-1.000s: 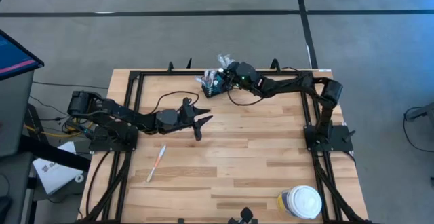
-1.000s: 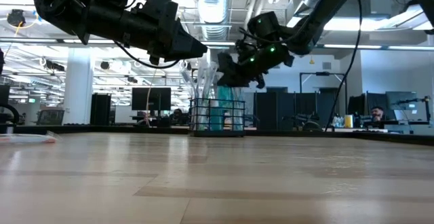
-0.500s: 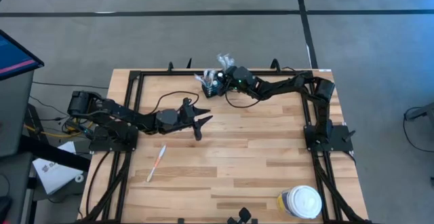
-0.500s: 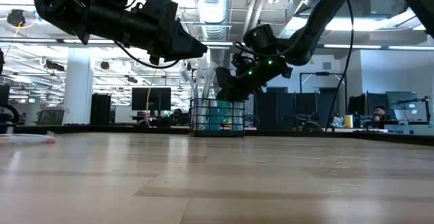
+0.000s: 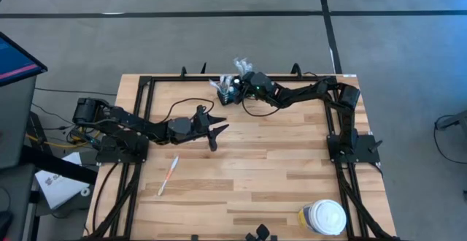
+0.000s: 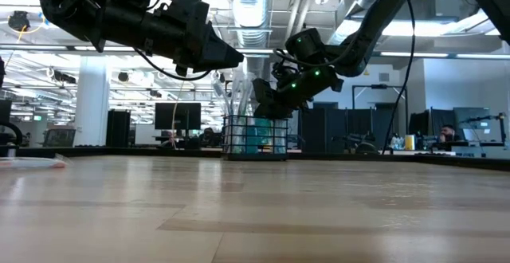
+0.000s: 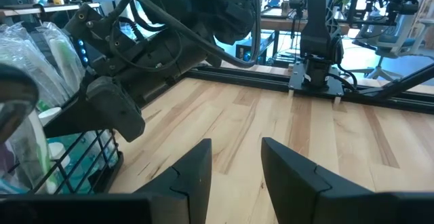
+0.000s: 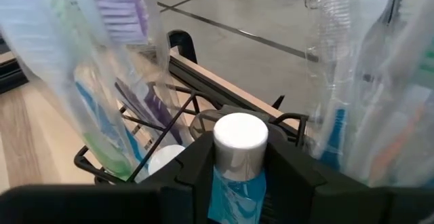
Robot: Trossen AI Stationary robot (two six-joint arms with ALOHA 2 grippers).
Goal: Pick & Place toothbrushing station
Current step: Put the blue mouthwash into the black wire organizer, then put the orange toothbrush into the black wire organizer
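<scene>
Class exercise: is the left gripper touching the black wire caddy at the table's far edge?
Apart. The high view shows bare tabletop between the left gripper, mid-table, and the caddy at the far edge, where the right gripper sits.

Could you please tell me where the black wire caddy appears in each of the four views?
High view: caddy at the table's far edge, by the right gripper.
Low view: centre, under that gripper.
Left wrist view: left edge.
Right wrist view: behind the fingers.
Shared landmark: the right gripper.
</scene>
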